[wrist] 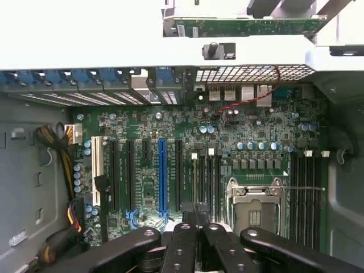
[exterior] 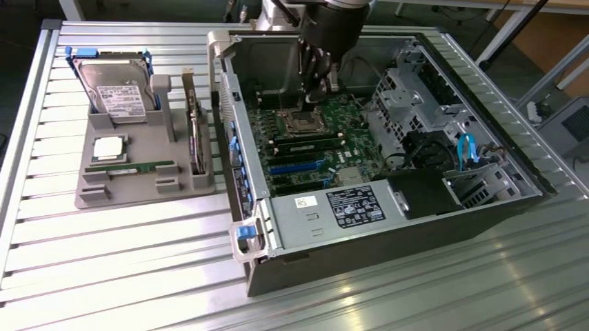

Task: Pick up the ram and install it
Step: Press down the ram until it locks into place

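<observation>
Green, thin ram stick lies on the grey holder tray, left on the bench.
My pincer hangs inside the open computer case above the motherboard; it is clenched, on nothing.

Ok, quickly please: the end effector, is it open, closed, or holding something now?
End effector: closed, holding nothing; it hangs inside the computer case, above the motherboard.

We see a black gripper built of glossy linkage bars with round silver pivot screws; above its slim dark fingers, the arm's wrist is a black cylinder.
</observation>
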`<state>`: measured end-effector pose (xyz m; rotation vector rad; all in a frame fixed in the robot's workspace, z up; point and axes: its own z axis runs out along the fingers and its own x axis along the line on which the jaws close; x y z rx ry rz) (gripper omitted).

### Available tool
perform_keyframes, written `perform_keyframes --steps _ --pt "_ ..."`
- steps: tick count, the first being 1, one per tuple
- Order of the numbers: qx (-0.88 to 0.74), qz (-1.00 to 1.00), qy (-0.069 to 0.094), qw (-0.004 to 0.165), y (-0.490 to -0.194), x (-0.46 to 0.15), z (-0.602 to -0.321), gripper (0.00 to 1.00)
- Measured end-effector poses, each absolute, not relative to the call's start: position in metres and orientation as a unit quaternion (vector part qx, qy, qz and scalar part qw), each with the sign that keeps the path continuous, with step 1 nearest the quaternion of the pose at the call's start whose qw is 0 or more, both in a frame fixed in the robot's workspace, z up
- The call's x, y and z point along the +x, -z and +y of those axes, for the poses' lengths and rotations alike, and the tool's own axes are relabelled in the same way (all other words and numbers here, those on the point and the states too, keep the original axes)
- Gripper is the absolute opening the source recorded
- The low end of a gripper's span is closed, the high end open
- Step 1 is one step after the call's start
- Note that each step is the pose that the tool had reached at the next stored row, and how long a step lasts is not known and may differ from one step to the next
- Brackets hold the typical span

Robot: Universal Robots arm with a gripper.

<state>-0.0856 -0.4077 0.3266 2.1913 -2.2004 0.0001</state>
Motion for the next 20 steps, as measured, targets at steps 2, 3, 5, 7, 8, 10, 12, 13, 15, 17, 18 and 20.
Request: perform_keyframes --steps 2,3,5,7,8,10,12,13,15,17,18,20 --pt "0.706 -0.708 0.0 0.018 -0.327 -0.086 -0.408 0.09" --pt "0.705 -0.708 0.0 0.018 -0.327 -0.084 -0.408 0.09" --pt "0.705 -0.708 -0.001 0.019 -0.327 -0.073 -0.408 0.09" --pt "0.705 -0.708 -0.001 0.019 -0.327 -0.062 -0.408 0.09" --pt "0.705 -0.708 -0.002 0.02 -0.327 -0.057 -0.408 0.09" --pt "0.705 -0.708 -0.002 0.02 -0.327 -0.045 -0.408 0.09" --pt "0.705 -0.708 -0.002 0.021 -0.327 -0.034 -0.408 0.09" --pt "0.705 -0.708 -0.003 0.021 -0.327 -0.03 -0.408 0.09" --pt "0.705 -0.708 -0.003 0.021 -0.327 -0.029 -0.408 0.09" --pt "0.705 -0.708 -0.003 0.021 -0.327 -0.026 -0.408 0.09" --pt "0.705 -0.709 -0.003 0.021 -0.327 -0.026 -0.408 0.09" --pt "0.705 -0.708 -0.003 0.021 -0.327 -0.025 -0.408 0.09"
